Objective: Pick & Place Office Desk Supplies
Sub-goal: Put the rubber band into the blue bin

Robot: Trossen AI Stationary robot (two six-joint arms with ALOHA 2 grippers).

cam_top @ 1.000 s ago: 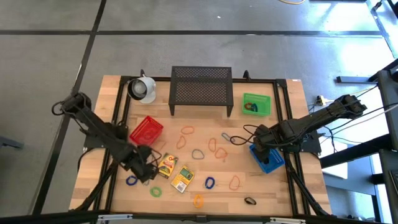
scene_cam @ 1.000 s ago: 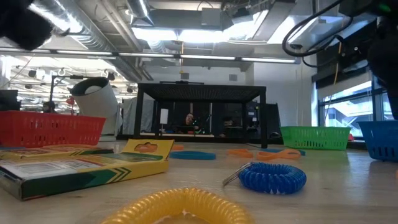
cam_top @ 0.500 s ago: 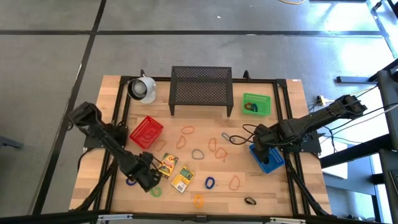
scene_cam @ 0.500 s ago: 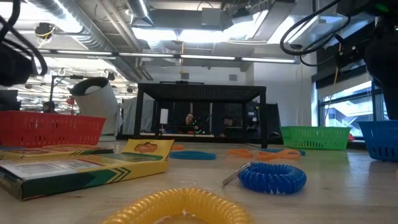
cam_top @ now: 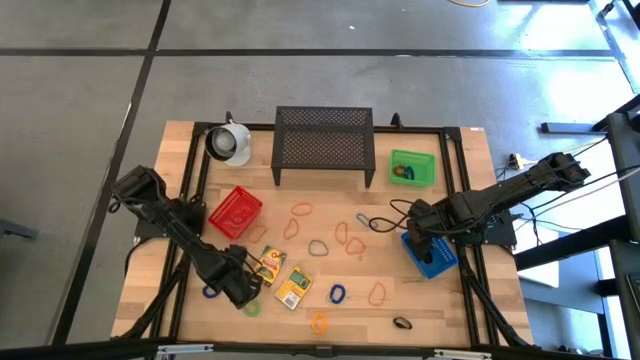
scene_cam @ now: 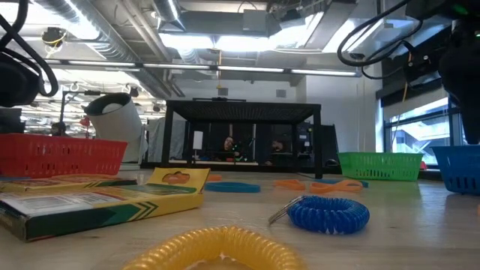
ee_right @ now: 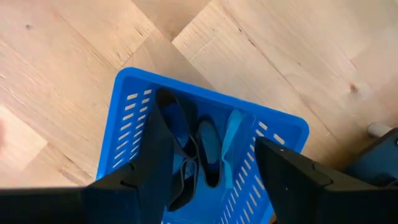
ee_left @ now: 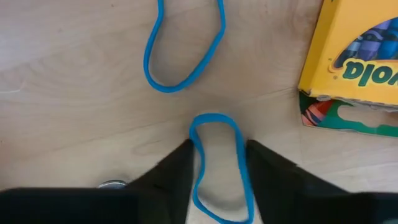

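Note:
Two blue loops lie on the wood near the table's left front; one lies free and flat. The other blue loop sits between the fingers of my left gripper, which points down over it and is closing on it. A yellow printed packet lies beside them. More loops are scattered mid-table. My right gripper hangs open above the blue bin, touching nothing. My left gripper is closing on the blue loop at its two long sides, one finger against each. The fingers come from above, pointing down, and lie across the loop. The loop lies flat on the table, drawn narrow between the fingers.
Two yellow packets lie right of my left gripper. A red bin, a white mug, a black mesh shelf and a green bin stand farther back. A green loop lies near the front edge.
My left gripper has come down and a little toward the table's near edge, onto the blue loops beside the yellow packets. The loops and packets lie where they were. My right arm has kept still.

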